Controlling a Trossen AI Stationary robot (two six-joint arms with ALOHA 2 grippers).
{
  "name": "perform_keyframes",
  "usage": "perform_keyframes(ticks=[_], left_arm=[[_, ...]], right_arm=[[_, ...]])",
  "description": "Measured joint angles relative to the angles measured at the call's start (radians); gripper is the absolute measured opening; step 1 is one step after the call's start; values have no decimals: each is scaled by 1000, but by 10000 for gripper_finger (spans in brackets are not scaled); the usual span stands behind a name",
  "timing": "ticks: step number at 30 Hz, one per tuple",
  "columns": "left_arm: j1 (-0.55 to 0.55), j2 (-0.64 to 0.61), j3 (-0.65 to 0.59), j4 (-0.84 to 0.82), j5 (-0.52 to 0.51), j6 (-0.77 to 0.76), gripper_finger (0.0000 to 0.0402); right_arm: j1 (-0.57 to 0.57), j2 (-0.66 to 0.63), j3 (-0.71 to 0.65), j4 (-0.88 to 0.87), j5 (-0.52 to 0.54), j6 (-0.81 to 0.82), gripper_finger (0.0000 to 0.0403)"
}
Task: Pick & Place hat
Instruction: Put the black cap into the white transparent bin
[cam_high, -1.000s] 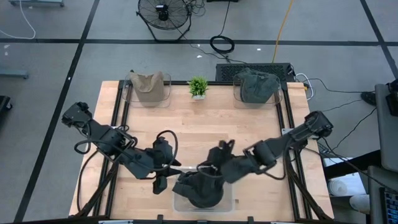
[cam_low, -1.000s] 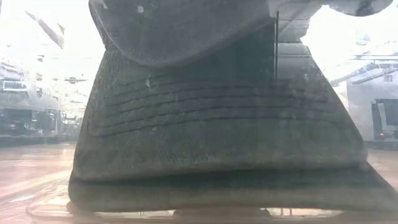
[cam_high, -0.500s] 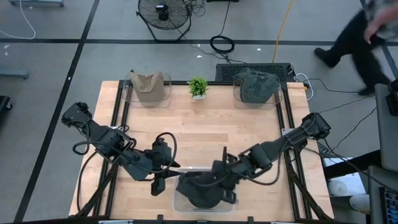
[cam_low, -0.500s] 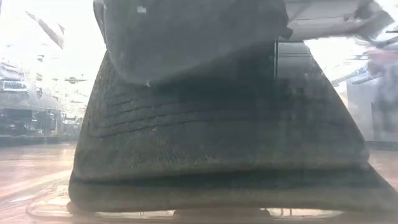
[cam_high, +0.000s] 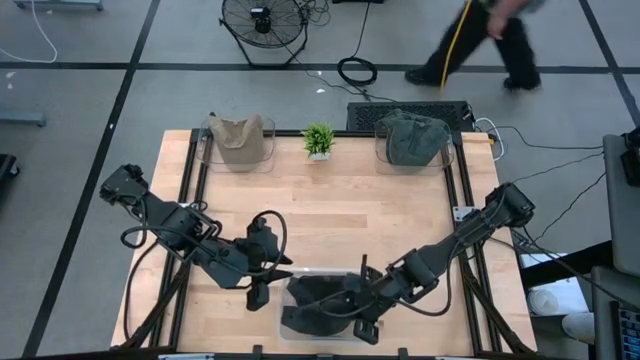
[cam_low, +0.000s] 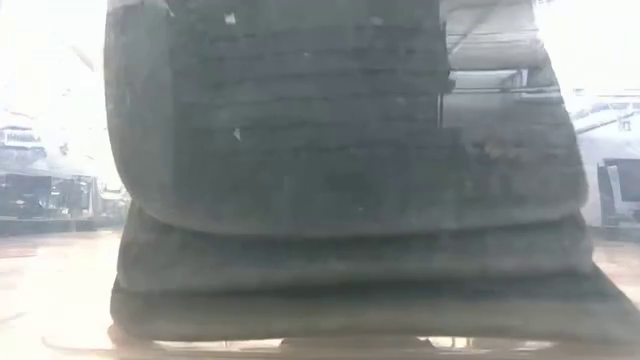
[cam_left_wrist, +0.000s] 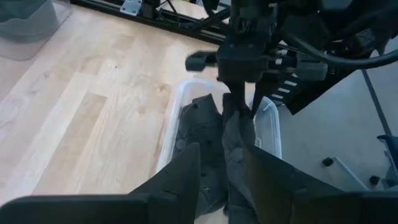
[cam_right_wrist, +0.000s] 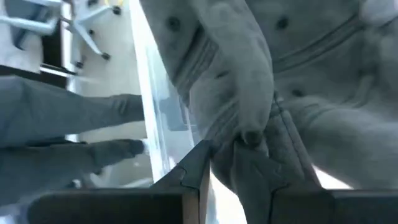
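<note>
The table (cam_high: 330, 215) carries a clear bin (cam_high: 290, 325) at its near edge, in which the dark hat (cam_high: 318, 308) is being lowered. The right claw (cam_right_wrist: 231, 144), clamped on a hat fold, should be opened only once the fabric is settled inside the walls. The left claw (cam_left_wrist: 221, 163) is held apart just beside the bin.

Both dark arms reach inward, low; right end effector (cam_high: 352, 308) pinches fabric, left end effector (cam_high: 258, 291) hovers beside, fingers apart.

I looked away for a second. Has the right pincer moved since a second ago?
Yes. The right pincer has come down toward the near table edge, pressing the dark hat lower into the clear bin, farther from the small plant.
</note>
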Motion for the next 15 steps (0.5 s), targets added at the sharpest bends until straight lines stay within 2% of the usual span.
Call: perform_keyframes(ticks=[6,11,15], left_arm=[[2,0,0,10,24,-19,131],[-5,0,0,87,125,-21,131],[-23,0,0,210,172,39,131]], right_arm=[[2,1,-98,130,-42,94,60],[6,-40,-99,127,-47,105,60],[0,-120,-99,61,5,136,60]])
